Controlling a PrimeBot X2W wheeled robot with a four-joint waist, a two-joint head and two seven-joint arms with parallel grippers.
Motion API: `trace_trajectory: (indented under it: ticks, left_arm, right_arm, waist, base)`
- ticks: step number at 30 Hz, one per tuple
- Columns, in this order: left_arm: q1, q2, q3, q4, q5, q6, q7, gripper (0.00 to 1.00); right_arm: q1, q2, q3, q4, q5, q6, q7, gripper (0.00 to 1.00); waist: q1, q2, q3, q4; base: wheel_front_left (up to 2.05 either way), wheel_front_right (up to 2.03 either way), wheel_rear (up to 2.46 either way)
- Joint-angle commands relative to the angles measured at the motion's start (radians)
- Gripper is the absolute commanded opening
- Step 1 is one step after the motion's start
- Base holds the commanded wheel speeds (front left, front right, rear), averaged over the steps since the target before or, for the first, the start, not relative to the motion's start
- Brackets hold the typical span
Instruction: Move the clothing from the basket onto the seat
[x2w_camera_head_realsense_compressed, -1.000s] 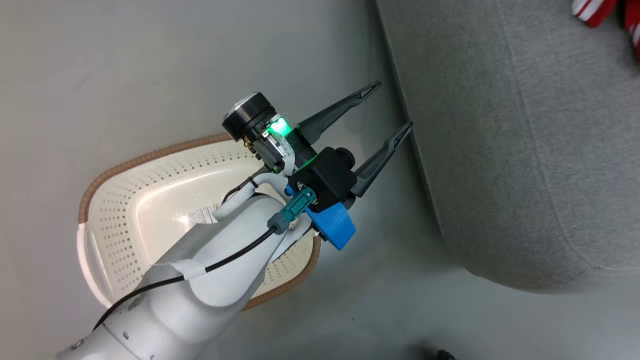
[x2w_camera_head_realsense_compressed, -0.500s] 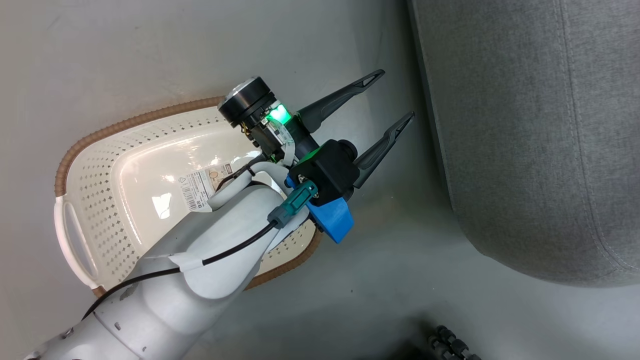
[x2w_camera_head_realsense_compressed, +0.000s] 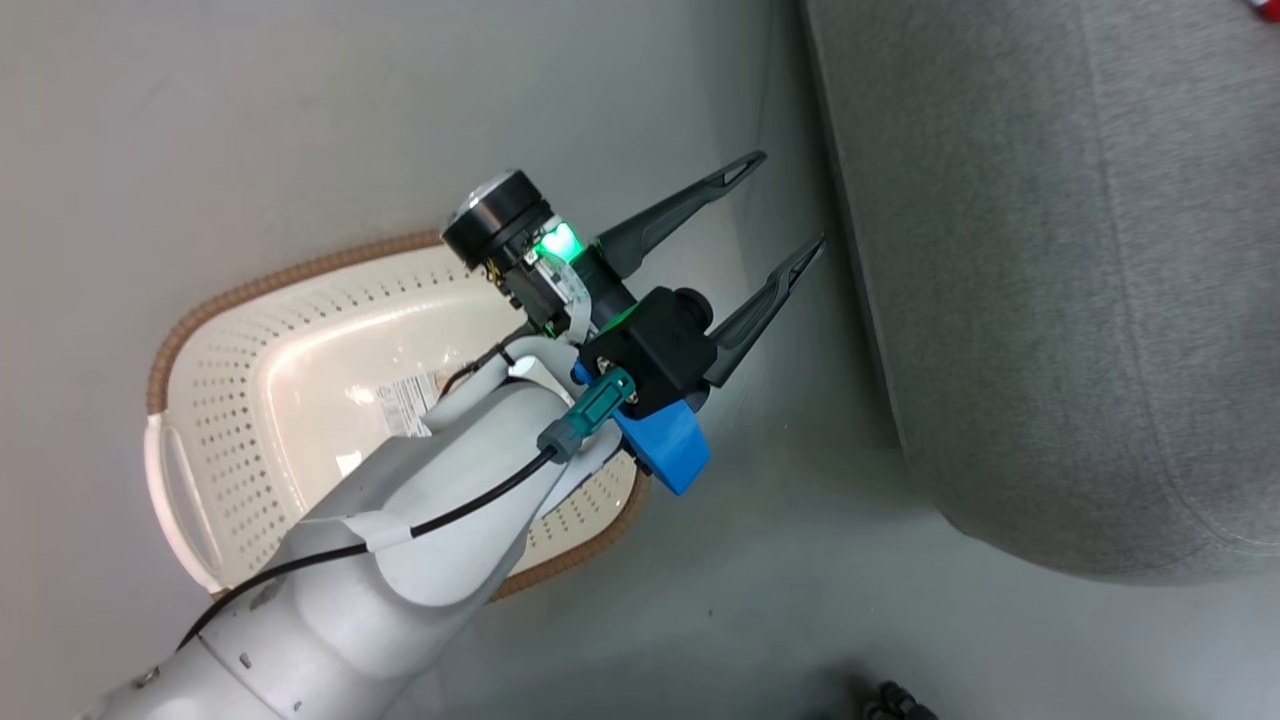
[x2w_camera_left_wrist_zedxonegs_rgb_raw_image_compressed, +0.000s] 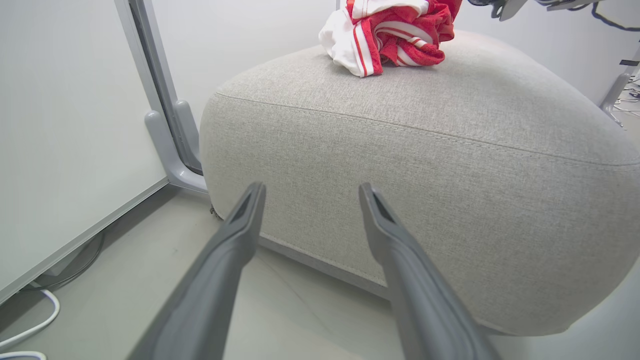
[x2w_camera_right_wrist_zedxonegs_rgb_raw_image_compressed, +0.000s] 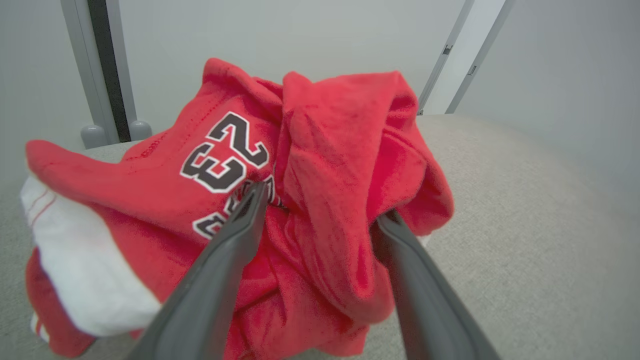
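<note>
The right fingers (x2w_camera_right_wrist_zedxonegs_rgb_raw_image_compressed: 220, 265) stand wide apart at the bottom centre of the right wrist view, pushed into the clothing (x2w_camera_right_wrist_zedxonegs_rgb_raw_image_compressed: 340, 140), a heap of red jersey with white trim and the number 23. The fabric bulges between the two tips and drapes over the right-hand tip, but it is not pinched. The heap lies on the seat (x2w_camera_right_wrist_zedxonegs_rgb_raw_image_compressed: 525, 200), whose grey upholstery spreads to the right of the frame. The left fingers (x2w_camera_left_wrist_zedxonegs_rgb_raw_image_compressed: 230, 250) are also spread, with nothing between them. They point at the rounded front face of the seat (x2w_camera_left_wrist_zedxonegs_rgb_raw_image_compressed: 425, 150) from well above the floor. In that frame the clothing (x2w_camera_left_wrist_zedxonegs_rgb_raw_image_compressed: 390, 35) sits at top centre on the cushion, well apart from the tips. In the head view the left fingers (x2w_camera_head_realsense_compressed: 680, 208) reach toward the upper right, close to the edge of the seat (x2w_camera_head_realsense_compressed: 1050, 250). The pale forearm crosses above the basket (x2w_camera_head_realsense_compressed: 215, 440) at lower left, which stands on the grey floor (x2w_camera_head_realsense_compressed: 300, 120) with a printed label showing on its bottom.
</note>
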Motion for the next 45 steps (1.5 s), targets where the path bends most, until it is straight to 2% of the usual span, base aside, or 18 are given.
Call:
trace_trajectory:
  ticks: [1,6,12,16,22,28,34,45]
  left_arm:
    - [0.018,-0.004,0.005,0.003,-0.010,0.009,-0.005,1.00]
    - [0.069,-0.008,0.023,0.000,-0.032,0.020,-0.008,1.00]
    - [0.162,0.004,0.081,-0.031,-0.062,0.050,-0.008,1.00]
    - [0.245,0.016,0.154,-0.062,-0.080,0.079,-0.008,1.00]
    - [0.341,0.023,0.271,-0.102,-0.093,0.112,-0.008,1.00]
    - [0.428,0.023,0.401,-0.142,-0.085,0.133,-0.008,1.00]
    - [0.507,0.010,0.523,-0.171,-0.068,0.133,-0.008,1.00]
    - [0.652,-0.024,0.687,-0.196,-0.017,0.106,-0.008,1.00]
  right_arm:
    - [0.054,0.015,-0.004,-0.033,-0.001,0.000,0.000,1.00]
    - [0.220,0.065,-0.018,-0.156,-0.001,0.000,0.000,1.00]
    - [0.388,0.131,0.028,-0.324,-0.007,0.000,0.000,1.00]
    - [0.485,0.168,0.106,-0.449,0.013,0.000,0.000,1.00]
    - [0.567,0.208,0.217,-0.551,0.028,0.000,0.000,1.00]
    - [0.618,0.242,0.313,-0.608,0.036,0.000,0.000,1.00]
    - [0.656,0.263,0.384,-0.623,0.037,0.000,0.000,1.00]
    - [0.775,0.311,0.412,-0.651,0.019,0.000,0.000,1.00]
  waist:
    - [-0.0001,0.0000,-0.054,-0.004]
    - [-0.0001,0.0000,-0.158,-0.014]
    - [-0.0001,0.0000,-0.279,-0.015]
    - [-0.0001,0.0000,-0.362,0.022]
    - [-0.0001,0.0000,-0.449,0.098]
    - [-0.0001,0.0000,-0.508,0.174]
    - [-0.0001,0.0000,-0.550,0.232]
    - [-0.0001,0.0000,-0.619,0.275]
  base:
    - [0.00,0.00,0.00]
    - [0.00,0.00,0.00]
    - [0.00,0.00,0.00]
    - [0.00,0.00,0.00]
    - [0.00,0.00,0.00]
    - [0.00,0.00,0.00]
    - [0.00,0.00,0.00]
    - [0.00,0.00,0.00]
